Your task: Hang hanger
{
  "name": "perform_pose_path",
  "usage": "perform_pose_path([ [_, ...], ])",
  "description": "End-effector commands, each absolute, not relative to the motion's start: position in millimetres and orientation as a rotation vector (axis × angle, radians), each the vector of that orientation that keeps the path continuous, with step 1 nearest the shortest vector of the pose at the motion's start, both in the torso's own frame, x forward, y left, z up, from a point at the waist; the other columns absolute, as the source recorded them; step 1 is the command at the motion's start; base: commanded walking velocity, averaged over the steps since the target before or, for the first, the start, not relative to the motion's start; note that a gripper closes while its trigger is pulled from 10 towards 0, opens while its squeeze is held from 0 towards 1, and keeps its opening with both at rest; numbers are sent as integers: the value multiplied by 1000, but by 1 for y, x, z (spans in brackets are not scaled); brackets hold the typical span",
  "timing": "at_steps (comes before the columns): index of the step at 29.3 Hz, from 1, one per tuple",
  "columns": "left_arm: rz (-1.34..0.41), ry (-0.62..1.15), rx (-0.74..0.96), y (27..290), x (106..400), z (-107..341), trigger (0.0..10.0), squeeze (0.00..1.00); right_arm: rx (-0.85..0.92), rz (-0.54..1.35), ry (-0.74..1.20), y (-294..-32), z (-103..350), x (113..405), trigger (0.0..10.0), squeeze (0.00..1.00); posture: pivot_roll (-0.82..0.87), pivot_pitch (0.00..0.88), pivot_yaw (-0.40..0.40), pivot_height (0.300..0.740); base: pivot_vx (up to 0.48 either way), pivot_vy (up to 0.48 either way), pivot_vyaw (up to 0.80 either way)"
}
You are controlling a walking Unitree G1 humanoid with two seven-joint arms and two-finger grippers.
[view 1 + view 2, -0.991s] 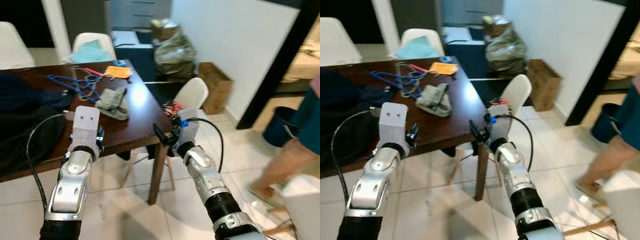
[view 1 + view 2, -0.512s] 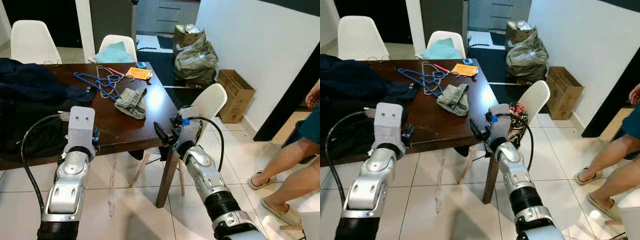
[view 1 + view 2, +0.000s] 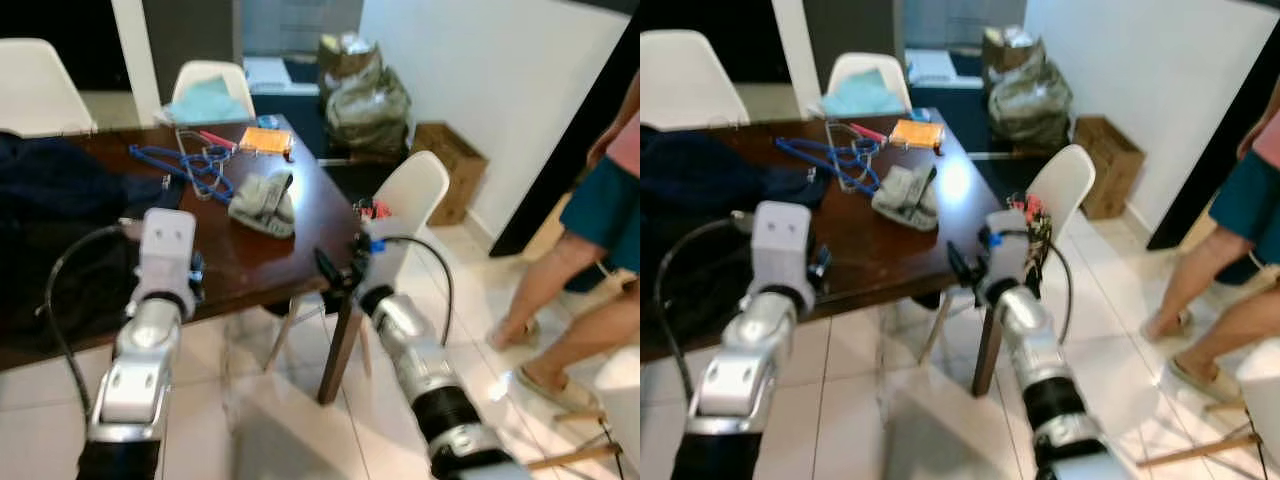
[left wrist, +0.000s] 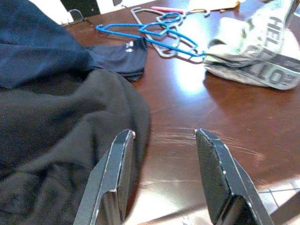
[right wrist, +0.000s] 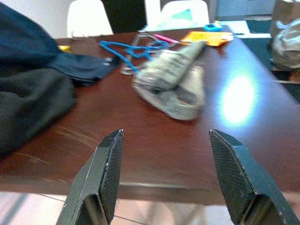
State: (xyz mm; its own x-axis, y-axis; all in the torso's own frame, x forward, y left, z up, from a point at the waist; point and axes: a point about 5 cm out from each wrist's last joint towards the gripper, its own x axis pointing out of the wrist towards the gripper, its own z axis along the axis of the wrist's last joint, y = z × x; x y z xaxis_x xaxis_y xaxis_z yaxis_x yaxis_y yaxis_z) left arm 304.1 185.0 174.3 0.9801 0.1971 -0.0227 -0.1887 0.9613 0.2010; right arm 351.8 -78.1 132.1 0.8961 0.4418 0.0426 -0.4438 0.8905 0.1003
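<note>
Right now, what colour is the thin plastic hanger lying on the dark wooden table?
Blue; the thin plastic hanger shows best in the left wrist view.

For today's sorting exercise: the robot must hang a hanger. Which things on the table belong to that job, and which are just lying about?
Belongs to the job:
blue hangers
left gripper
right gripper

Just lying about:
grey garment
dark clothes
orange packet

Take the dark wooden table point(image 3: 255, 250) as your landmark. Its near right strip is bare wood, giving you open passage. Dark clothing point(image 4: 51, 117) blocks the table's left half. The grey garment point(image 3: 262, 200) lies mid-table, just before the blue hangers point(image 3: 180, 165). A white chair point(image 3: 410, 195) crowds the table's right corner. A person's legs point(image 3: 560, 290) stand beyond it.
</note>
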Motion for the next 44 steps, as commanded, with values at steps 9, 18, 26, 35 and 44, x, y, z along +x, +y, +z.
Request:
perform_pose_path([
  [9, 194, 110, 226, 187, 301, 167, 10000, 0, 110, 439, -7, -86, 129, 352, 10000, 0, 89, 0, -111, 740, 0, 241, 0],
  [18, 219, 157, 227, 192, 299, 163, 10000, 0, 117, 435, -10, -87, 129, 352, 10000, 0, 86, 0, -104, 740, 0, -427, 0],
  [26, 243, 163, 206, 192, 302, 162, 10000, 0, 119, 432, -10, -88, 130, 352, 10000, 0, 86, 0, -104, 740, 0, -180, 0],
  [35, 232, 166, 234, 192, 303, 163, 10000, 0, 120, 433, -12, -87, 130, 352, 10000, 0, 87, 0, -103, 740, 0, 0, 0],
  [44, 235, 164, 344, 201, 300, 155, 10000, 0, 3, 404, 43, -91, 119, 353, 10000, 0, 88, 0, -101, 740, 0, 0, 0],
])
